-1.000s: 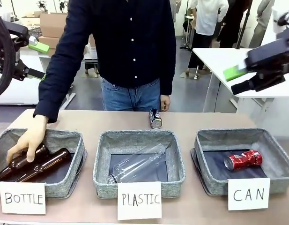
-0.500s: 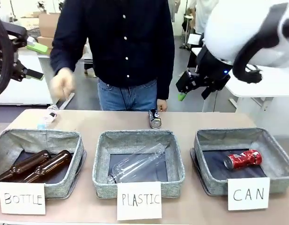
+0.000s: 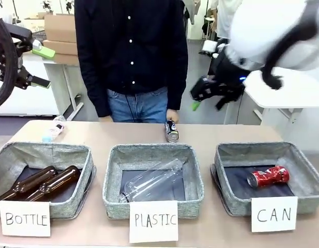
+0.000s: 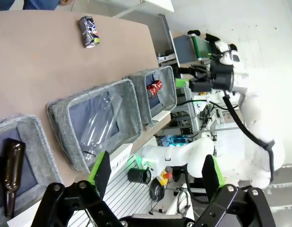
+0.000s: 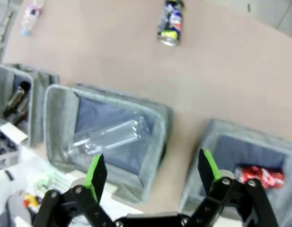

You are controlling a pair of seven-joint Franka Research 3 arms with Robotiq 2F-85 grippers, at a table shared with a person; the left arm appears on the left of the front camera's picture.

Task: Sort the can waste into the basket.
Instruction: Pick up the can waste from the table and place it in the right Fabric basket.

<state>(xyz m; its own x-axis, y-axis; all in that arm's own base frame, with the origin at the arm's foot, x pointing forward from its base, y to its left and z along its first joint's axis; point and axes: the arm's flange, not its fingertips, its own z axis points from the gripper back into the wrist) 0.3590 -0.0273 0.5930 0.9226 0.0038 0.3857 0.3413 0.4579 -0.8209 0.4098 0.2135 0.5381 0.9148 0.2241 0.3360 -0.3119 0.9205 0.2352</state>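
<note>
Red can (image 3: 268,176): lies on its side on the dark lining of the basket (image 3: 262,153) whose white sign (image 3: 274,213) reads CAN, at the desk's right end.
Dark can (image 3: 171,130): lies on its side on the bare desk (image 3: 242,132), near the far edge, beyond the middle basket and outside all three.
Right gripper (image 5: 152,165): held high over the far side of the desk, up and to the right of the dark can; fingers spread wide, nothing between them.
Left gripper (image 4: 156,170): raised at the left, well apart from the desk's things; fingers apart and empty.
PLASTIC basket (image 3: 149,152): middle of the row, one clear bottle (image 3: 151,180) lying slantwise inside.
BOTTLE basket (image 3: 45,152): left end, two brown glass bottles (image 3: 40,183) lying side by side.
Small plastic bottle (image 3: 51,129): on its side on the desk behind the BOTTLE basket.
Person: stands at the far edge in a dark shirt and jeans, one hand (image 3: 172,114) just behind the dark can.
</note>
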